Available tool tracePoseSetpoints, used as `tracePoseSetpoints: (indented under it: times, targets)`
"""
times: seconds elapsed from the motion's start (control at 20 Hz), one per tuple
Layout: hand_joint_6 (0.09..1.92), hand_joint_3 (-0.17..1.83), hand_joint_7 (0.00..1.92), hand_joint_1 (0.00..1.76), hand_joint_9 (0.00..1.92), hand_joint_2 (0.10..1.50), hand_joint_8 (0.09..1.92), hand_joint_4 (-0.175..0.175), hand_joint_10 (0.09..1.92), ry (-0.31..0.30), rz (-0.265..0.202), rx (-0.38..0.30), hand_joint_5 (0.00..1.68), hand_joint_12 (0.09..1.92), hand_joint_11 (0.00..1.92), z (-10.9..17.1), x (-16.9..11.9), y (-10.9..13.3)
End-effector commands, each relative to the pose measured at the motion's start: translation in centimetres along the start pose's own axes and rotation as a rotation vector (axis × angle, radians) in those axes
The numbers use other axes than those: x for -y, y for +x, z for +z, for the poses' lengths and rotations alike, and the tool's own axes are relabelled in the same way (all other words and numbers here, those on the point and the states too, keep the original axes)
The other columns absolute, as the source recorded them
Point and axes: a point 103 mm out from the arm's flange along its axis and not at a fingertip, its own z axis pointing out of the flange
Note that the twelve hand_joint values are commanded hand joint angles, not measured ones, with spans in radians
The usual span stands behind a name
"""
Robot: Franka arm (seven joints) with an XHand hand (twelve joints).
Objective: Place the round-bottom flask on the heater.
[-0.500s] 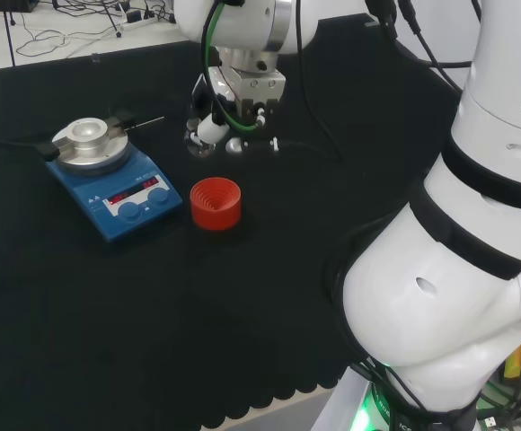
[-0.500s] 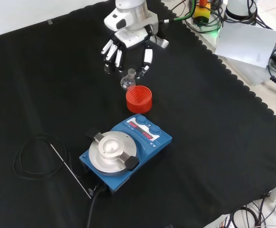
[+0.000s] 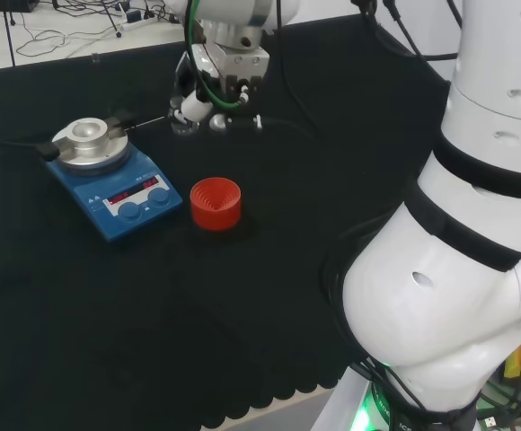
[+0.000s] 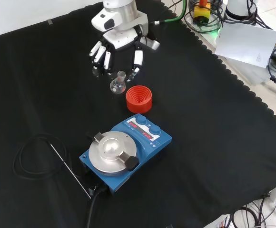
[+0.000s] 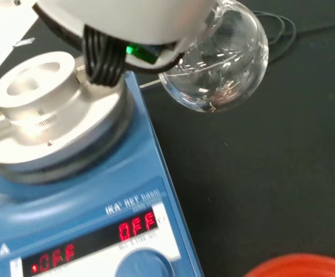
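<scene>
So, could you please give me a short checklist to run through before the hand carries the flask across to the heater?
1. Round-bottom flask held by the hand: ok, fingers curl round its neck.
2. Flask off the red ribbed stand: ok, it hangs to the stand's left in the front view.
3. Flask intact and empty: ok, the bulb looks clear in the wrist view.
4. Heater plate free: ok, its metal bowl is bare.
5. Flask over the plate: not ok, it is short of the heater.
6. Heater temperature: the display reads OFF.
</scene>
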Motion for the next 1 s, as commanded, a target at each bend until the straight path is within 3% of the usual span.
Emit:
tracePoseSetpoints:
  times: [0.05, 1.0]
  targets:
    - [0.95, 0.88, 0.53, 1.13, 0.80, 0.59, 0.67, 0.041, 0.57, 0.042, -0.078, -0.028, 1.18, 1.31, 0.46, -0.3, -4.5, 3.7]
    - [0.94, 0.89, 0.52, 1.14, 0.80, 0.58, 0.67, 0.031, 0.57, 0.105, -0.241, 0.010, 1.19, 1.31, 0.46, 2.2, -10.7, 12.5]
